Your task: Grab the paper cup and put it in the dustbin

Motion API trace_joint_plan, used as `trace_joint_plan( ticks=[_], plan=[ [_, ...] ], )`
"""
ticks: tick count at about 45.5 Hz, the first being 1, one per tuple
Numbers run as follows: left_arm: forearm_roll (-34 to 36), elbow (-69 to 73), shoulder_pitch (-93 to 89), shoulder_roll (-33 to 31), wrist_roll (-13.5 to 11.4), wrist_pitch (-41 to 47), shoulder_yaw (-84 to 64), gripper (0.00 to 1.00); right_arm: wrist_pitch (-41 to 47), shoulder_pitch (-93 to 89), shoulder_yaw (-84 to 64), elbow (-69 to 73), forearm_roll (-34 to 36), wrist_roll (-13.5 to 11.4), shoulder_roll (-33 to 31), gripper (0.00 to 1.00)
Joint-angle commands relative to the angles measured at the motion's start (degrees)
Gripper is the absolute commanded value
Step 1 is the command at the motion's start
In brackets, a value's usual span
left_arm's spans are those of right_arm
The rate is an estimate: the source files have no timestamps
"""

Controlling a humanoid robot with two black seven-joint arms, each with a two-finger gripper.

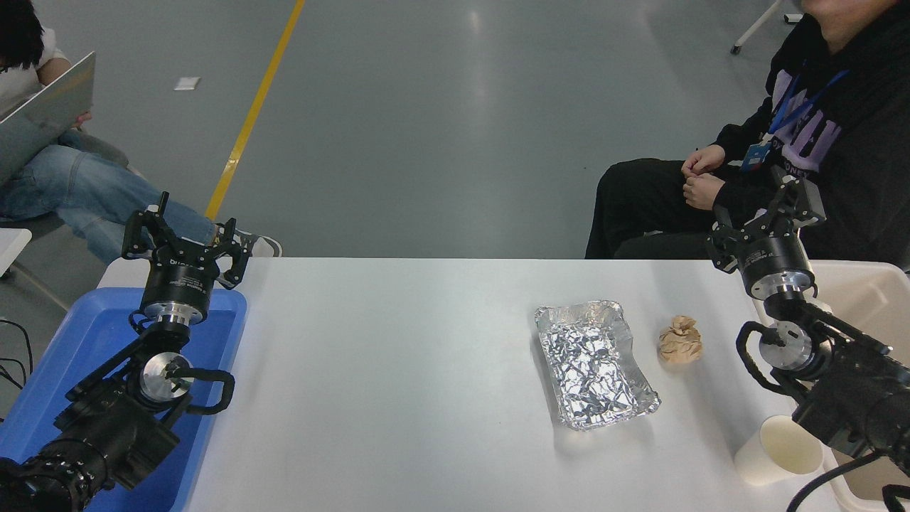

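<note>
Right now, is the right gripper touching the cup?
Apart. The head view shows the right gripper open at the table's far edge, while the cup stands near the front edge beside the forearm.

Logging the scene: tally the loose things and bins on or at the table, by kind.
Paper cup: 1
Crumpled brown paper ball: 1
Silver foil tray: 1
Bins: 2, the blue bin and the beige dustbin
Total: 5

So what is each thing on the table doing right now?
paper cup: upright, empty, not held.
dustbin: open top, behind the right arm.
foil tray: flat on the table, empty.
brown paper ball: crumpled, lying beside the tray.
blue bin: open, under the left arm.
left gripper: open, holding nothing.
right gripper: open, holding nothing.
</note>
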Motion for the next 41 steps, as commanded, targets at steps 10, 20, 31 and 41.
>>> trace_joint_plan(
  ticks=[10,20,31,41],
  plan=[
    [0.00,-0.04,0.00,0.00,0.00,0.00,0.00,0.99,0.17,0.73,-13.15,7.81,0.80,-0.09,-5.22,1.00],
    [0.00,-0.04,0.00,0.00,0.00,0.00,0.00,0.99,0.61,9.78,-32.39,14.51,0.89,-0.09,-13.40,1.00],
    [0.00,-0.04,0.00,0.00,0.00,0.00,0.00,0.99,1.22,23.22,-56.65,18.90,0.97,-0.01,-20.96,1.00],
    [0.00,-0.04,0.00,0.00,0.00,0.00,0.00,0.99,9.03,38.42,-77.04,26.98,0.98,-0.09,-22.63,1.00]
  ],
)
